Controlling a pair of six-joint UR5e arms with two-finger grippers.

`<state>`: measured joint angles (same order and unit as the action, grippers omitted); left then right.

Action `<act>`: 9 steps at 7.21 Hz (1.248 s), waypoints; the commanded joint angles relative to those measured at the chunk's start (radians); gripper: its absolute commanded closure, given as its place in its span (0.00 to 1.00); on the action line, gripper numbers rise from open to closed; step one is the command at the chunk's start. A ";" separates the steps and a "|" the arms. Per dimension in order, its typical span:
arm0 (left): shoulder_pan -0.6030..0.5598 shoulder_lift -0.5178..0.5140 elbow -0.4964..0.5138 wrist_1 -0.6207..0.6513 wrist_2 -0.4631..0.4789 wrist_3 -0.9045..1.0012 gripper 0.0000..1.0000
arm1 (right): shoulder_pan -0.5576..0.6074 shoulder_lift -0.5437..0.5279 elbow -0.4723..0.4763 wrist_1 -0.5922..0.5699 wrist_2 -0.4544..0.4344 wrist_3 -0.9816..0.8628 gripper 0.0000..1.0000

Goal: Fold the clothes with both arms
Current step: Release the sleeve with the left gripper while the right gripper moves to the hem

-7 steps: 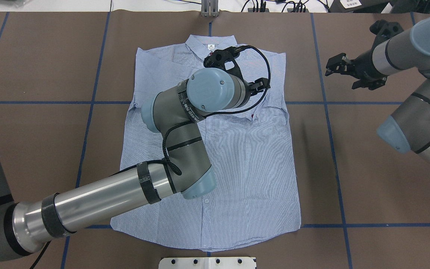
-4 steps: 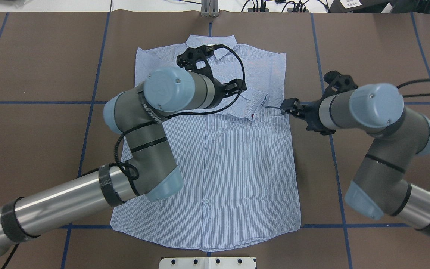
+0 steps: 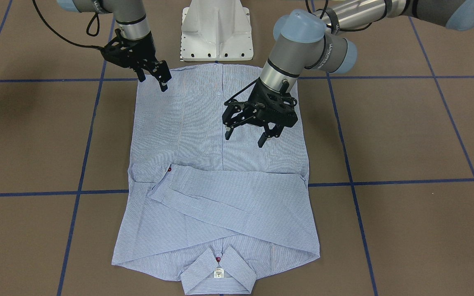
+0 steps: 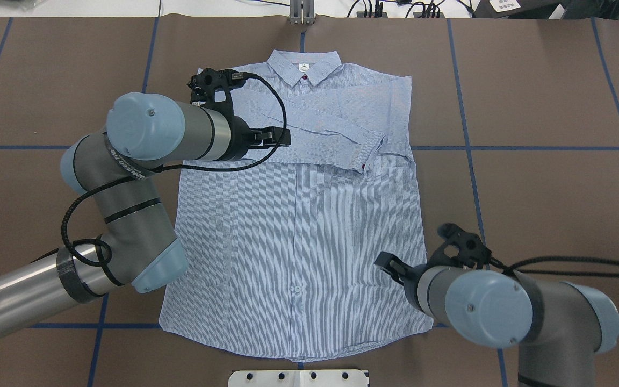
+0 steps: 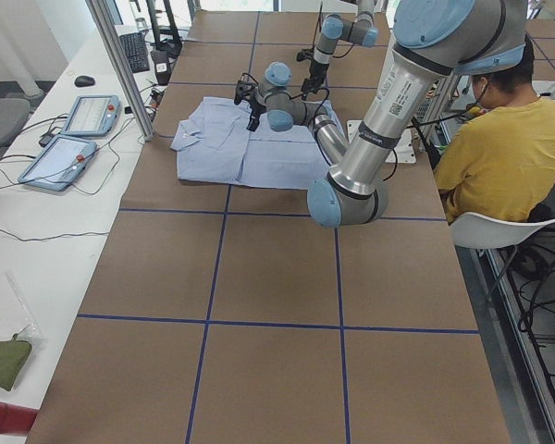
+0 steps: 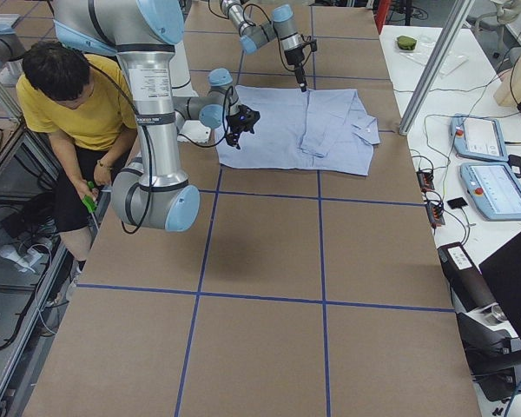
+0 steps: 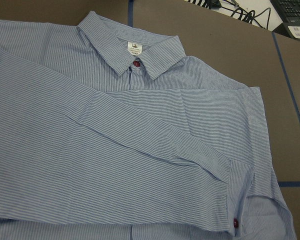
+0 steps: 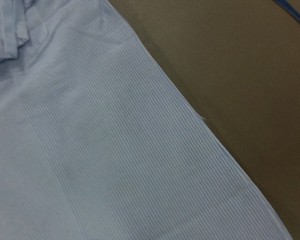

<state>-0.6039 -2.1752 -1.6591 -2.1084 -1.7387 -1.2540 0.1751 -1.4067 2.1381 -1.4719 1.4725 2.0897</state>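
The striped blue-and-white shirt [image 4: 299,226] lies flat and front up on the brown table, collar [image 4: 303,67] at the far end. Both sleeves are folded across its chest, one cuff with a dark red button [image 4: 363,167] on top. My left gripper [image 3: 244,137] hovers open and empty above the shirt's middle; it also shows in the overhead view [image 4: 282,138]. My right gripper [image 3: 152,78] is open and empty just above the shirt's near right hem corner, also in the overhead view [image 4: 387,264]. The left wrist view shows collar and folded sleeves [image 7: 140,150]; the right wrist view shows the shirt's side edge [image 8: 90,150].
The white pedestal base [image 3: 216,33] stands just behind the shirt's hem. Blue tape lines [image 4: 470,161] cross the brown table cover. A person in yellow [image 5: 499,157] sits beside the robot. Tablets [image 5: 74,129] lie on the side table past a metal post [image 5: 120,65].
My left arm drew back to the left, off the sleeve cuff. My right arm swept in from the far right, past the shirt's right edge, down to the near hem corner. The shirt lies unchanged.
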 commanded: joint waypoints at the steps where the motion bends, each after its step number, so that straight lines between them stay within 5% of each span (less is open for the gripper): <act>1: -0.004 0.034 -0.010 0.001 -0.015 0.004 0.01 | -0.123 -0.114 0.037 -0.004 -0.070 0.155 0.11; 7: -0.001 0.044 -0.024 0.001 -0.010 -0.025 0.01 | -0.146 -0.107 -0.006 -0.004 -0.081 0.158 0.23; 8: 0.000 0.044 -0.024 0.001 -0.010 -0.028 0.01 | -0.146 -0.106 -0.004 -0.004 -0.081 0.158 0.45; 9: 0.000 0.051 -0.024 0.001 -0.009 -0.044 0.01 | -0.146 -0.104 -0.003 -0.004 -0.083 0.158 0.96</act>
<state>-0.6046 -2.1293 -1.6829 -2.1077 -1.7484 -1.2851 0.0293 -1.5128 2.1343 -1.4756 1.3909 2.2472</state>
